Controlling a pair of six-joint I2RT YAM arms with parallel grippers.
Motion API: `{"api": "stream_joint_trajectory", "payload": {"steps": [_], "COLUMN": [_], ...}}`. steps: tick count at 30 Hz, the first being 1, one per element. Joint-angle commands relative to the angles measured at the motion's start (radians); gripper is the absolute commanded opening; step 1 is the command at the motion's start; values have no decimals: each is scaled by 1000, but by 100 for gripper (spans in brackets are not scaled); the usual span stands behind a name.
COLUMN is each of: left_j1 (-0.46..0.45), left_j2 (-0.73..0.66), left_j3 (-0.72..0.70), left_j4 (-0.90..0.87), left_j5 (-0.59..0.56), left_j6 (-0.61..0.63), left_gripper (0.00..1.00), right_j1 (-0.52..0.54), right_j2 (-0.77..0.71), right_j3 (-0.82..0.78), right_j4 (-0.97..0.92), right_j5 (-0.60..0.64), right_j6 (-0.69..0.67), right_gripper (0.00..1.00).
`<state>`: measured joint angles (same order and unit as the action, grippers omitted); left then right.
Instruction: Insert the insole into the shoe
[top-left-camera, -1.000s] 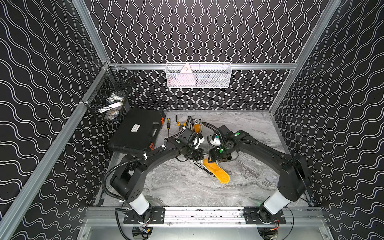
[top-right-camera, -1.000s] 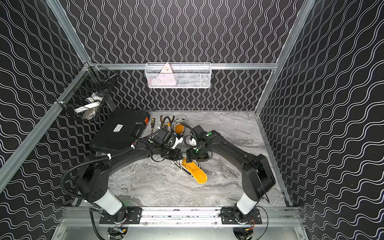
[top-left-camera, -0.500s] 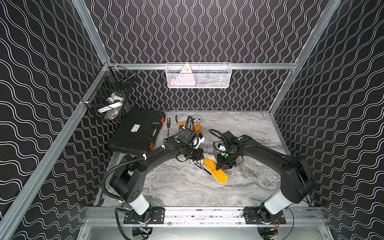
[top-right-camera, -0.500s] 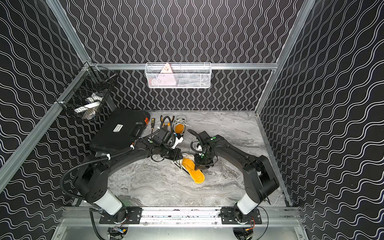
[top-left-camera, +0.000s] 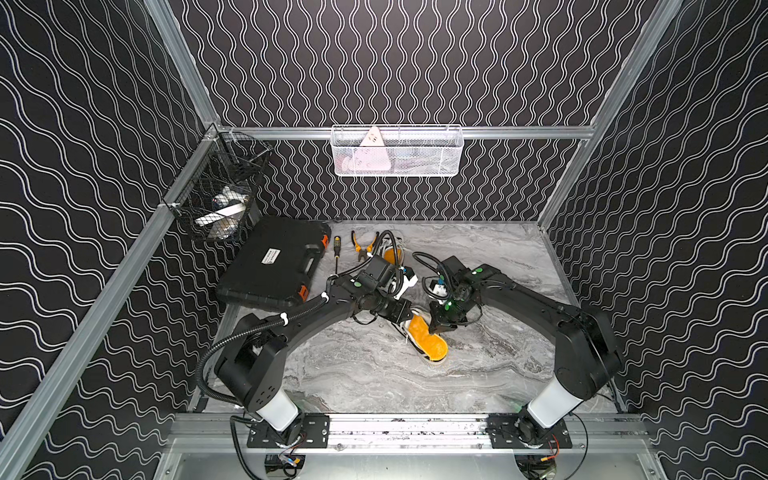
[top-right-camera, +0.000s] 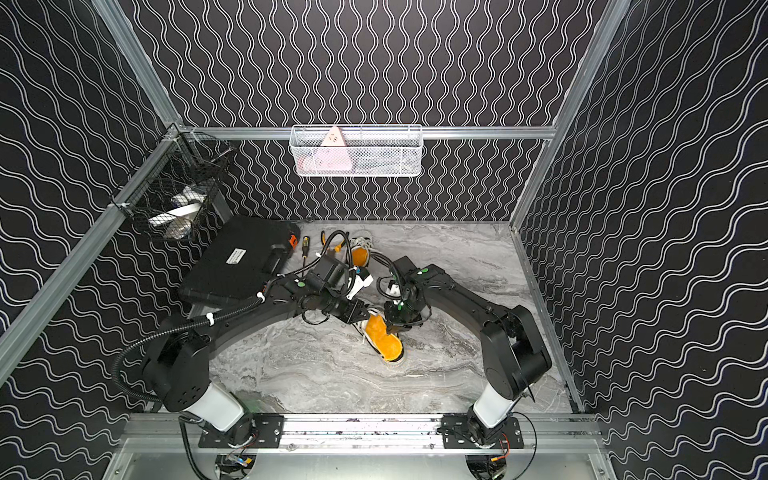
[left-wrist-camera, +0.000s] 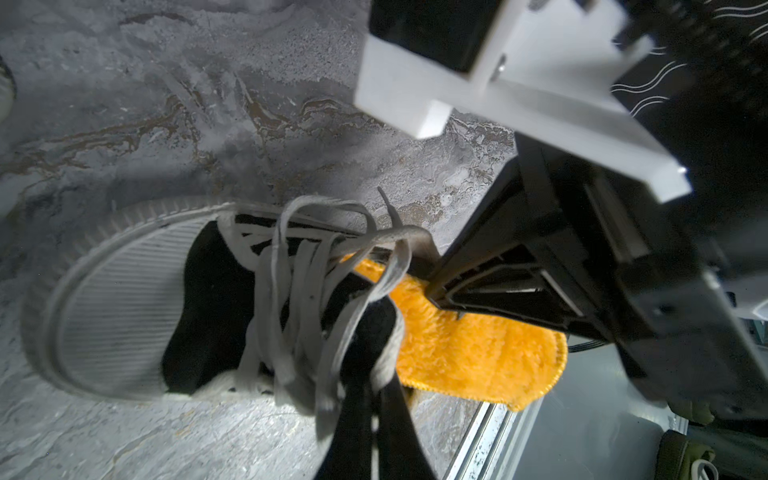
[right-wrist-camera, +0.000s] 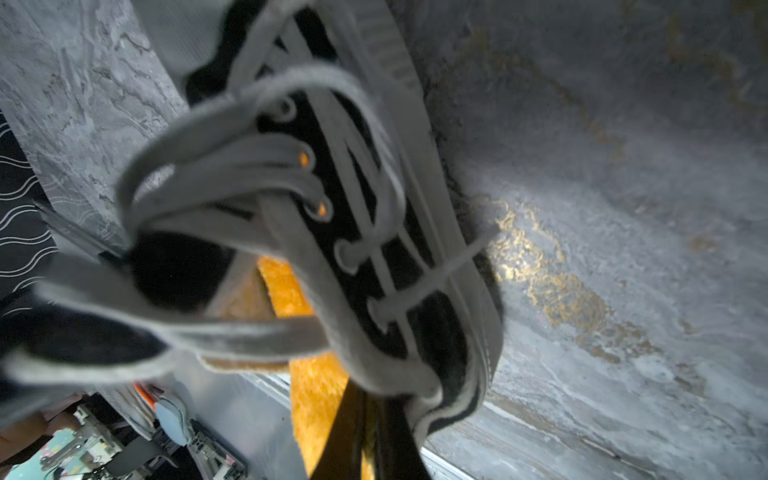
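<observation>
Our right pincer (top-left-camera: 435, 329) swings in and snaps narrow onto the orange insole (top-left-camera: 430, 345), half out of the shoe (left-wrist-camera: 216, 291) in the middle of the counter (top-left-camera: 365, 378), with the left pincer (top-left-camera: 406, 318) tight on its upper, so we can push.

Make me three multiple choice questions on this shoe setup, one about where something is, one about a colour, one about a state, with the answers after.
1. The white wire basket: A hangs on the back rail; B lies overturned; C is carried by an arm.
2. The insole is: A blue; B orange; C white.
3. Relative to the shoe, the insole is: A fully inside; B partly in, one end sticking out; C lying apart.
Answers: 1 A, it hooks over the rail; 2 B, its fuzzy top is orange; 3 B, it runs in under the laces with one end free.
</observation>
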<state>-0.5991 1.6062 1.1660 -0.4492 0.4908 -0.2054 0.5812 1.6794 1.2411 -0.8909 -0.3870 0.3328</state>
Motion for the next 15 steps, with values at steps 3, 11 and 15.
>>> {"api": "stream_joint_trajectory", "payload": {"steps": [3,11,15], "left_j1": [-1,0,2], "left_j2": [25,31,24], "left_j3": [13,11,-8], "left_j4": [24,24,42], "left_j5": [68,49,5], "left_j6": [44,33,-6], "left_gripper": [0,0,0], "right_j1": [6,29,33], "right_j2": [37,65,46], "right_j3": [40,15,-15], "right_j4": [43,179,239], "right_j5": [88,76,122], "right_j6": [-77,0,71], "right_gripper": [10,10,14]}}
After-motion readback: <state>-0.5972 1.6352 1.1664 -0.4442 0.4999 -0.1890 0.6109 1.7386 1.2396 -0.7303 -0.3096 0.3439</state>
